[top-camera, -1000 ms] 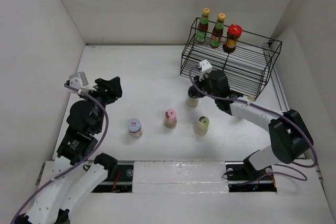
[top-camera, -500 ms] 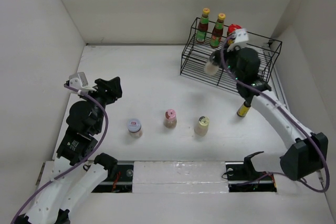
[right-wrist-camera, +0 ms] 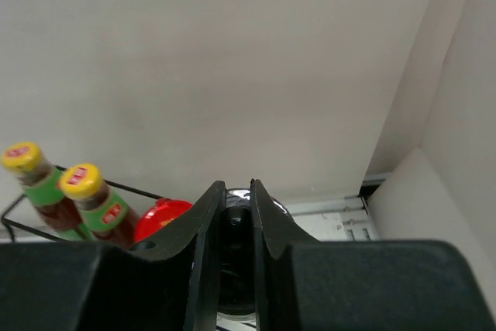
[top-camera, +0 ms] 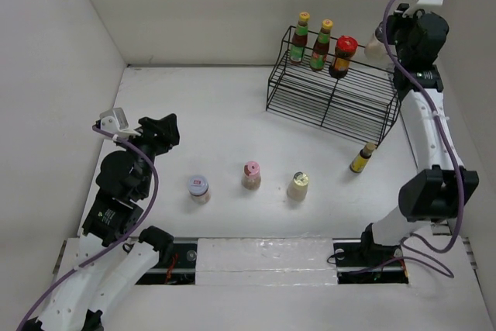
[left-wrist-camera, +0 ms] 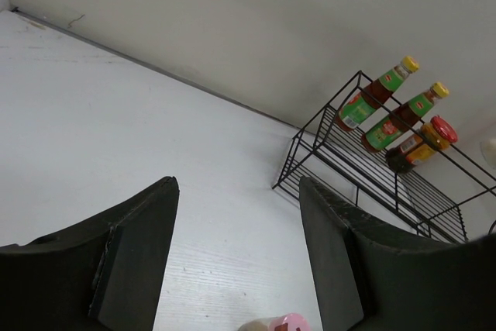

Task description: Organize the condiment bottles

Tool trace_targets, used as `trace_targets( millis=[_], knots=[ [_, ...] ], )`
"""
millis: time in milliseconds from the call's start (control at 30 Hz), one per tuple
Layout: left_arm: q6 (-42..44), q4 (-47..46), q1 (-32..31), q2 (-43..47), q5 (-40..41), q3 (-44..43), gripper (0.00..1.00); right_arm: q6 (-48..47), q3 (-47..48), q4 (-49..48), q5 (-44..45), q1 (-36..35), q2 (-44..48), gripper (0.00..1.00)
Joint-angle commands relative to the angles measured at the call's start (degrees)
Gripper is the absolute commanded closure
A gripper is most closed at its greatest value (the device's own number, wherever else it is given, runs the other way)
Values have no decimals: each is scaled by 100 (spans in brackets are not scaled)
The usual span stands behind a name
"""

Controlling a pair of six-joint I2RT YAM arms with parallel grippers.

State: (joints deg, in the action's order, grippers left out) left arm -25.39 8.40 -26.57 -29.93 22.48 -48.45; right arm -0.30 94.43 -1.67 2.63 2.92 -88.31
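Observation:
My right gripper (top-camera: 381, 41) is raised high above the right end of the black wire rack (top-camera: 333, 102), shut on a grey-capped shaker (top-camera: 374, 46); its dark cap (right-wrist-camera: 236, 253) fills the narrow gap between the jaws. On the rack's top shelf stand two yellow-capped sauce bottles (top-camera: 299, 39) (top-camera: 322, 46) and a red-lidded jar (top-camera: 342, 56). A white-lidded jar (top-camera: 199, 188), a pink-capped shaker (top-camera: 251, 174) and a cream-capped shaker (top-camera: 297, 185) line up on the table. A small yellow-brown bottle (top-camera: 361, 158) stands by the rack's front right corner. My left gripper (top-camera: 167, 129) hovers at the left, open and empty.
White walls close in the table on the left, back and right. The rack's lower shelf (top-camera: 325, 110) holds nothing. In the left wrist view the rack (left-wrist-camera: 372, 184) lies far ahead and the pink cap (left-wrist-camera: 283, 323) sits at the bottom edge.
The right arm lifted the grey-capped shaker off the table, carried it back and to the right over the rack and raised it high. This uncovered the small yellow-brown bottle. The left arm stayed still.

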Motion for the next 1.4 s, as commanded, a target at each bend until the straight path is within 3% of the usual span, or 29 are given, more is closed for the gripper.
trace_targets(
  millis=[0,367,633,933,1000,1133,1233,1367],
  knots=[
    [43,-243,-6,49,-60,2,41,-58,767,0,-395,279,-413,91],
    [43,-243,-6,-4,-60,2,40,-58,981,62,-605,455,-1056,93],
    [43,-243,-6,-4,-7,2,37,-58,269,-43,-589,350,-1056,93],
    [43,-243,-6,-56,-68,2,32,55,-12,-44,-702,350,-1320,85],
    [43,-243,-6,5,-68,2,31,56,-13,-44,-703,350,-1320,79],
    [43,-243,-6,5,-68,2,29,109,-13,17,-703,298,-1259,46],
    [43,-243,-6,5,-68,2,28,109,40,18,-703,236,-908,30],
    [43,-243,-6,66,-16,2,28,-40,-161,18,-790,-184,-293,28]
  ],
)
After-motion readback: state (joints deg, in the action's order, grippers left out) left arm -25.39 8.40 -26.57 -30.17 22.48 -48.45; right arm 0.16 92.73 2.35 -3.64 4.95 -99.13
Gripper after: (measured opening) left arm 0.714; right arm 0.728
